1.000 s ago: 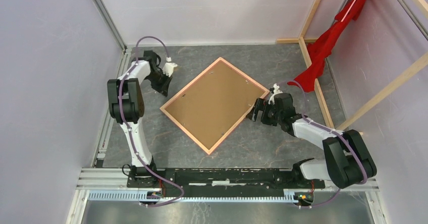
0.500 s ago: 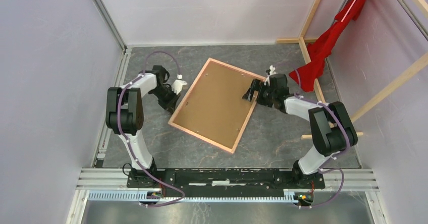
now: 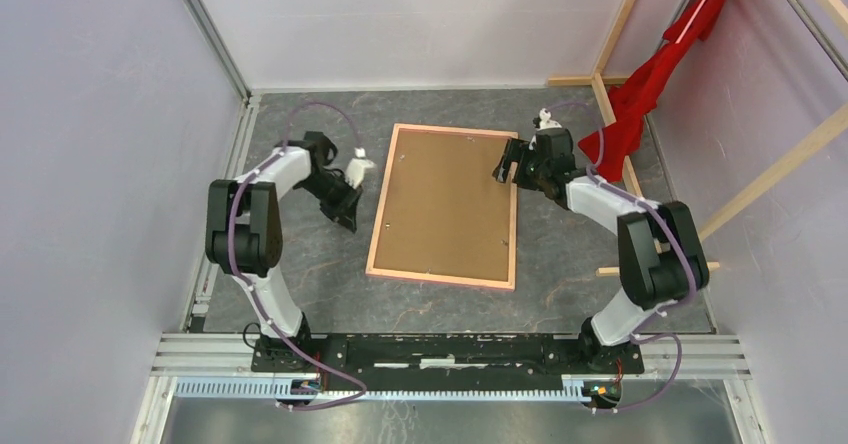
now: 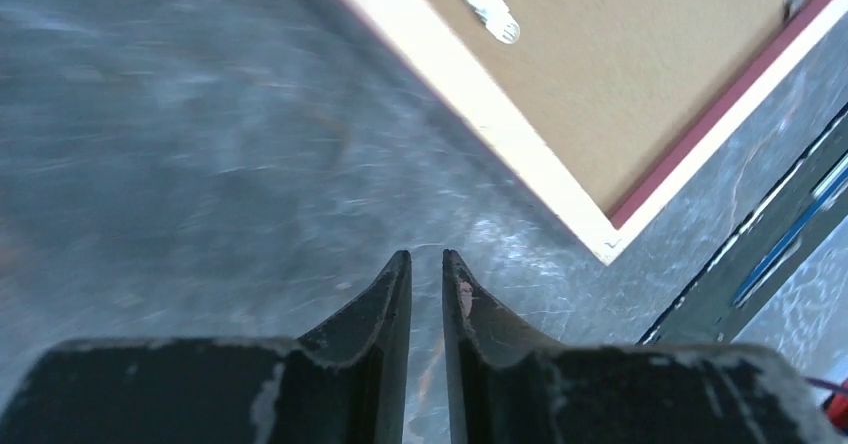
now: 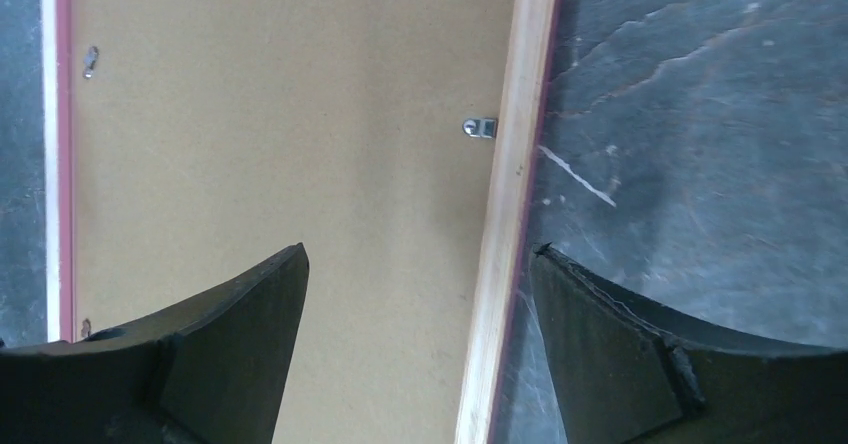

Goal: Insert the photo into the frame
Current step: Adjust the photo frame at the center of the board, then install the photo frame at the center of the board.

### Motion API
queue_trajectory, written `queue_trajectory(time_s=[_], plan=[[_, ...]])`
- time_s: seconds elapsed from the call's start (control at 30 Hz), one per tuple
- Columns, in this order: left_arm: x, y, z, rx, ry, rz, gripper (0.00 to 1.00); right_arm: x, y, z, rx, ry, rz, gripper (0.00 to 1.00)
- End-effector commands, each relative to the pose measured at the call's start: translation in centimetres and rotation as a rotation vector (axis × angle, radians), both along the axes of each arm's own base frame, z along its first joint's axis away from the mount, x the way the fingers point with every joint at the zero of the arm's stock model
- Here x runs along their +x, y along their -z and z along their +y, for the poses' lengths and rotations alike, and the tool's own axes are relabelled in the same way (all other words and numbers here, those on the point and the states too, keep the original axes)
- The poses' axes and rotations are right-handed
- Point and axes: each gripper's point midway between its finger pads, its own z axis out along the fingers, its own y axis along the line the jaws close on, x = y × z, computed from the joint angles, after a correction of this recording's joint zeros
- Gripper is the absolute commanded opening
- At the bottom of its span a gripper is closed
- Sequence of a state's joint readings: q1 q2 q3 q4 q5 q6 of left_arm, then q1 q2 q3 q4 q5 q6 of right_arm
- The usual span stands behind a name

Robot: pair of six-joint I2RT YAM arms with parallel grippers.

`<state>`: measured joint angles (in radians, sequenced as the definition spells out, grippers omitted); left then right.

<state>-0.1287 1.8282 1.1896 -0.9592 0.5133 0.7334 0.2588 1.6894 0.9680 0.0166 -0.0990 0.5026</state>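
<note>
Two grippers are flanking the frame point(image 3: 378, 216), which is lying face down near the middle of the grey table point(image 3: 300, 264), its long sides running near to far and its pale tan back facing up. The photo point(image 3: 445, 204) is sitting inside it with only the plain brown hardboard showing, so the print side is facing away from every camera. The left gripper point(image 3: 347, 216) is hanging just left of the frame's left rail, apart from it and over bare table. In the left wrist view its fingers point(image 4: 392, 294) are standing almost together with only a thin slit between them, gripping nothing, while the near left corner of the frame point(image 4: 600, 239) is lying just beyond the tips. The right gripper point(image 3: 507, 164) is sitting at the frame's far right corner with its jaws spread wide. In the right wrist view one finger point(image 5: 250, 314) is hanging over the hardboard point(image 5: 280, 114) and the other over the table point(image 5: 700, 114), with the right rail point(image 5: 515, 164) passing between them; whether either finger is touching cannot be told. A small metal tab point(image 5: 480, 127) is resting on the board right against that rail. A red cloth point(image 3: 640, 94) is hanging on the wooden beams point(image 3: 620, 24) at the far right.
</note>
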Motion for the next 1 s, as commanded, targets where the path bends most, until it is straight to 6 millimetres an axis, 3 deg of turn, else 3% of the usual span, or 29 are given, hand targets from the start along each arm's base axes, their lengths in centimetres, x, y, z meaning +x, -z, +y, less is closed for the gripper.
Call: queue_trajectory(time_s=[0.0,0.07,0.13,0.27,0.43,0.63,0.83,0.97], plan=[[3.1,-2.9,-1.2,-0.188,-0.122,0.012,0.27,-0.6,-4.7,-1.4,-0.043,0.047,-0.138,0.86],[3.1,-3.4,-2.5,-0.27,-0.127,0.044,0.34,-1.7,-5.4,-0.2,-0.013,0.017,-0.168,0.83],[3.0,-3.2,-3.2,-0.302,-0.123,0.07,0.37,-3.3,-6.1,3.1,0.052,-0.07,-0.201,0.81],[3.0,-1.9,-4.0,-0.306,-0.106,0.111,0.37,-7.1,-6.1,10.4,0.186,-0.271,-0.209,0.8],[3.4,-0.9,-4.3,-0.297,-0.113,0.123,0.32,-10.7,-5.6,16.8,0.299,-0.43,-0.2,0.77],[3.2,0.1,-4.3,-0.29,-0.114,0.142,0.25,-12.4,-4.4,21.6,0.354,-0.535,-0.16,0.73],[3.0,0.9,-4.1,-0.273,-0.117,0.146,0.2,-12.5,-3.6,25.2,0.402,-0.613,-0.133,0.72],[2.9,1.1,-4.0,-0.266,-0.119,0.151,0.17,-12.4,-1.9,27.0,0.398,-0.655,-0.096,0.7]])
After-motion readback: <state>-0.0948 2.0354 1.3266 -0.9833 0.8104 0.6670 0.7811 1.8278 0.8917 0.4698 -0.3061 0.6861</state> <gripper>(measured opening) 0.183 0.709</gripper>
